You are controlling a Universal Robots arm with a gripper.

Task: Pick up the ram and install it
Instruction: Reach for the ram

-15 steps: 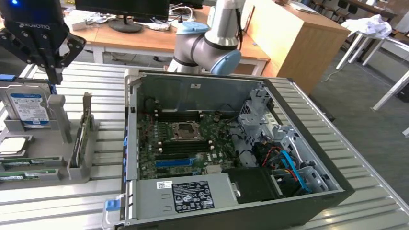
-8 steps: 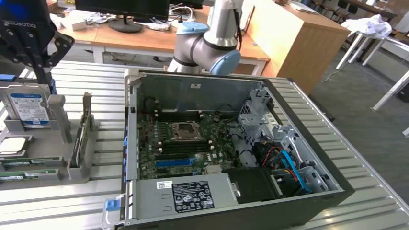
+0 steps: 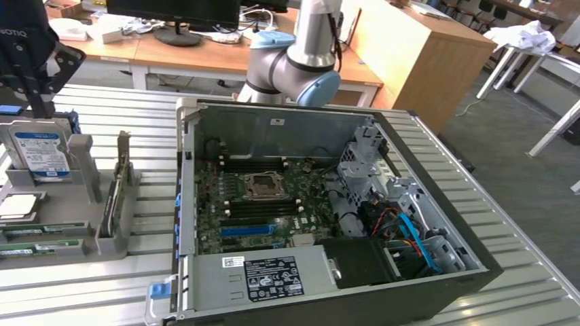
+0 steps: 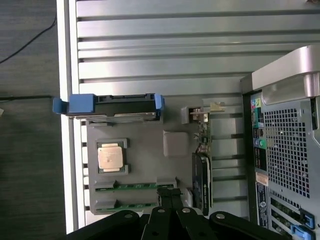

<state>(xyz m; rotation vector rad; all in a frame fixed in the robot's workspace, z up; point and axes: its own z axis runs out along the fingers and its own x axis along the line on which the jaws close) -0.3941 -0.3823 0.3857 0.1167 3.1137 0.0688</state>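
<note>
We show the slatted counter (image 3: pixel 521 272) carrying the open computer case (image 3: pixel 272 129), with a grey tray (image 3: pixel 64 207) beside it. The ram (image 4: pixel 135 186) lies in the tray; the jaws hover near it, closed together and empty.

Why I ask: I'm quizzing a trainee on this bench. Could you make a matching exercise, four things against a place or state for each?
Things
1. hard drive
2. processor chip
3. memory sticks
4. gripper

Place or state
A. shut, above the grey tray
B. green, two side by side in the tray
C. standing upright, blue label
D. silver, lying flat in a square pocket

Pairs: 1-C, 2-D, 3-B, 4-A.
</note>
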